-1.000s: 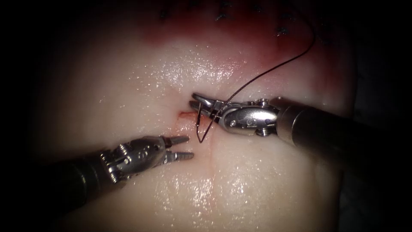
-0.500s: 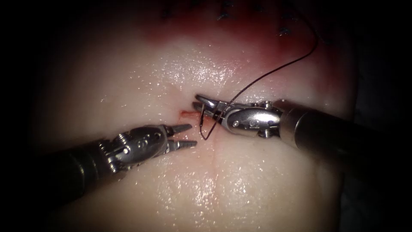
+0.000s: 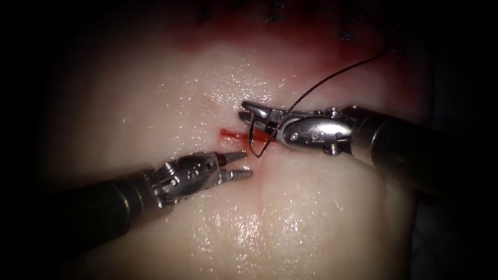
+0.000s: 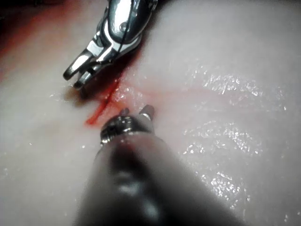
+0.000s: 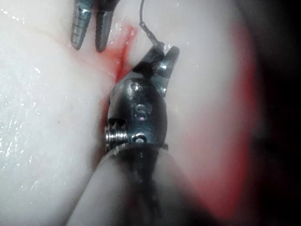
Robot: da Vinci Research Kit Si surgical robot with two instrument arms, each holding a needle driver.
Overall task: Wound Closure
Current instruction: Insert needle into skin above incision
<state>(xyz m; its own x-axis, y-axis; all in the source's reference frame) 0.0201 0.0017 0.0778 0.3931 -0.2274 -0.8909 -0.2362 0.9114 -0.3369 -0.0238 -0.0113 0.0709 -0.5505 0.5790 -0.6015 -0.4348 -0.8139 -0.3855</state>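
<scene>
1. Right tool [image 3: 255,116]: fingers clamped on the needle [image 3: 255,141] near its thread end.
2. Needle hangs at 6 o'clock from the fingers, thread end at the cut [image 3: 262,176], beside red fluid [image 3: 233,134].
3. Thread [image 3: 332,78] runs toward 1 o'clock across the tissue [image 3: 171,93].
4. Left tool [image 3: 243,165]: fingers narrowly parted, empty, left of the cut.

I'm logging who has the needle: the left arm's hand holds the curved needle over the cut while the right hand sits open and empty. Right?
Not quite, they're swapped. In the endoscope view the right hand holds the needle over the cut; the left hand sits open and empty.
</scene>
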